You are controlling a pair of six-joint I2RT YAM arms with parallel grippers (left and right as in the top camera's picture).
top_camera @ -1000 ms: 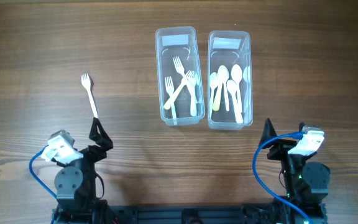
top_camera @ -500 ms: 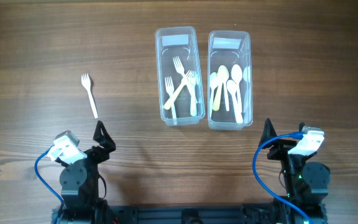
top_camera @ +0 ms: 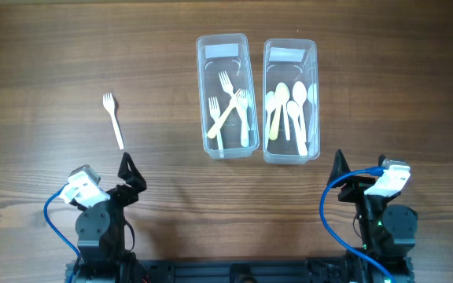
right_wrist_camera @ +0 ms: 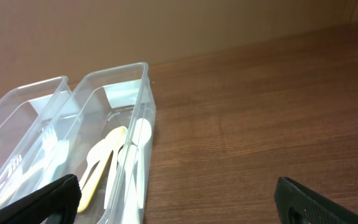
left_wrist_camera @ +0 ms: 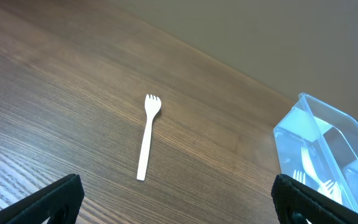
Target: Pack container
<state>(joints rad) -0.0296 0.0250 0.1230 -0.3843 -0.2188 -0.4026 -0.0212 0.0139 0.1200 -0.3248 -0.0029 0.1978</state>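
Observation:
A white plastic fork (top_camera: pixel 114 120) lies alone on the wooden table at the left; it also shows in the left wrist view (left_wrist_camera: pixel 148 144). Two clear containers stand at the back middle. The left container (top_camera: pixel 226 45) holds several forks, the right container (top_camera: pixel 290 49) holds several spoons. My left gripper (top_camera: pixel 129 174) is open and empty at the near left, just short of the fork's handle end. My right gripper (top_camera: pixel 340 174) is open and empty at the near right, below the spoon container (right_wrist_camera: pixel 107 93).
The fork container's corner shows at the right of the left wrist view (left_wrist_camera: pixel 309 124). Bare wood lies between the lone fork and the containers and to the right of the spoon container.
My left gripper has drawn back from the fork's handle toward the near edge; the fork lies free on the table. The right arm has not moved.

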